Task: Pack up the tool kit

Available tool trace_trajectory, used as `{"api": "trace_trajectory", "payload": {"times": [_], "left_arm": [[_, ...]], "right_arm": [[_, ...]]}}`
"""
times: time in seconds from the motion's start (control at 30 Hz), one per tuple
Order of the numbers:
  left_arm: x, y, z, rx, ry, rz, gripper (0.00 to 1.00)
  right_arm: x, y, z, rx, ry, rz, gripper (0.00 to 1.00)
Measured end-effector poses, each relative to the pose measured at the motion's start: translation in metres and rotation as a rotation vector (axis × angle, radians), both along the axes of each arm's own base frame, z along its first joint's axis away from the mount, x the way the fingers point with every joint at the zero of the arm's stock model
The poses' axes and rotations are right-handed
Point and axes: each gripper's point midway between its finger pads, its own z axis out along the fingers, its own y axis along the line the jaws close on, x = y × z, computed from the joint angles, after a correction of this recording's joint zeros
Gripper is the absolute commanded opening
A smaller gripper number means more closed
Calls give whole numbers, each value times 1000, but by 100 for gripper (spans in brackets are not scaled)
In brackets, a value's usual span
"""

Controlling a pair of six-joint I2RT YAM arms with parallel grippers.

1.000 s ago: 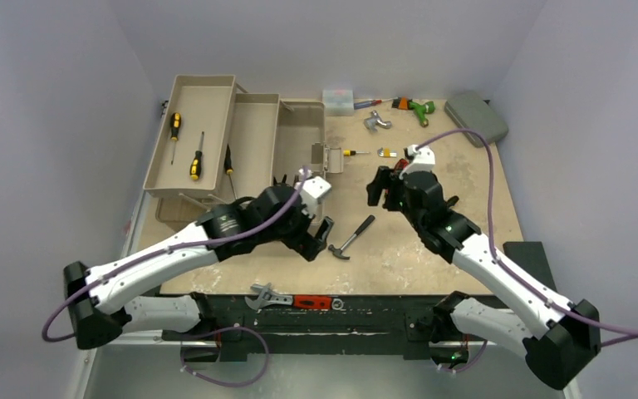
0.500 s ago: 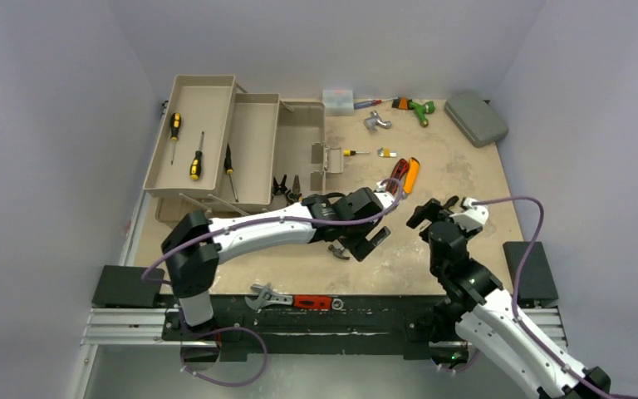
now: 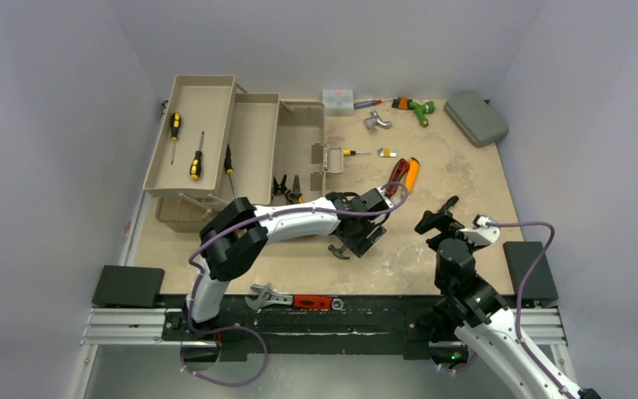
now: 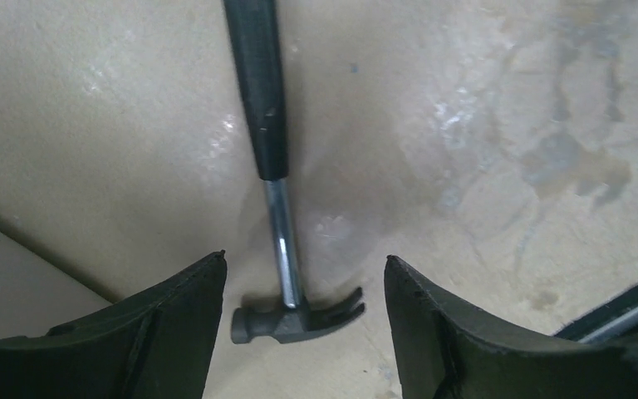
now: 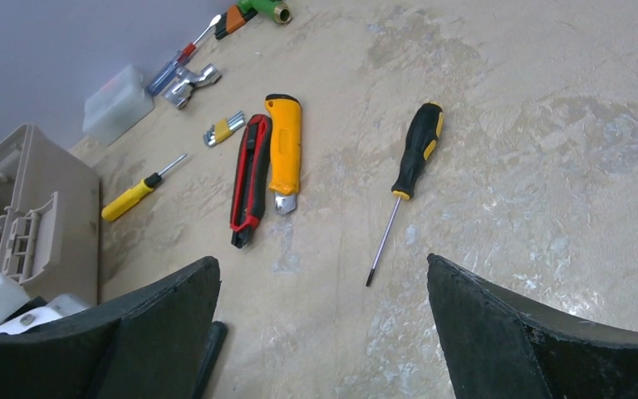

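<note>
The tool kit's beige toolbox (image 3: 253, 150) stands open at the back left with its trays folded out. Three screwdrivers (image 3: 196, 162) lie in the trays and pliers (image 3: 287, 184) in the box. A small hammer (image 4: 295, 320) with a black handle lies on the table. My left gripper (image 4: 304, 258) hangs over its head, jaws open on either side and touching nothing; from above the left gripper (image 3: 364, 237) covers most of the hammer (image 3: 336, 249). My right gripper (image 3: 436, 214) is open and empty, near a black-yellow screwdriver (image 5: 415, 158).
A red knife (image 5: 249, 179) and a yellow knife (image 5: 284, 150) lie mid-table. Behind them are a yellow screwdriver (image 3: 353, 153), hex keys (image 3: 387, 152), a clear box (image 3: 338, 101), a green tool (image 3: 415, 108) and a grey-green case (image 3: 475, 118). A red-handled wrench (image 3: 295, 299) lies at the near edge.
My left arm has stretched right and come down over the hammer, its jaws narrowing. My right arm has drawn back toward the near right, away from the knives, its jaws widening.
</note>
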Motion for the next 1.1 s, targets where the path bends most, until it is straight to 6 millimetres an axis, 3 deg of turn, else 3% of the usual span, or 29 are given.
{"api": "trace_trajectory", "payload": {"times": [0.13, 0.43, 0.73, 0.87, 0.97, 1.1], "left_arm": [[13, 14, -14, 29, 29, 53, 56], [12, 19, -25, 50, 60, 83, 2], [8, 21, -23, 36, 63, 101, 0], [-1, 26, -13, 49, 66, 71, 0], [-6, 21, 12, -6, 60, 43, 0], [-7, 11, 73, -182, 41, 17, 0]], "right_arm": [[1, 0, -1, -3, 5, 0, 93], [1, 0, -5, -7, 18, -7, 92], [0, -4, -5, 16, -4, -31, 89], [-1, -6, -7, 18, 0, -45, 88], [0, -6, -12, 7, 19, -53, 88], [0, -6, -20, -18, 59, -53, 88]]}}
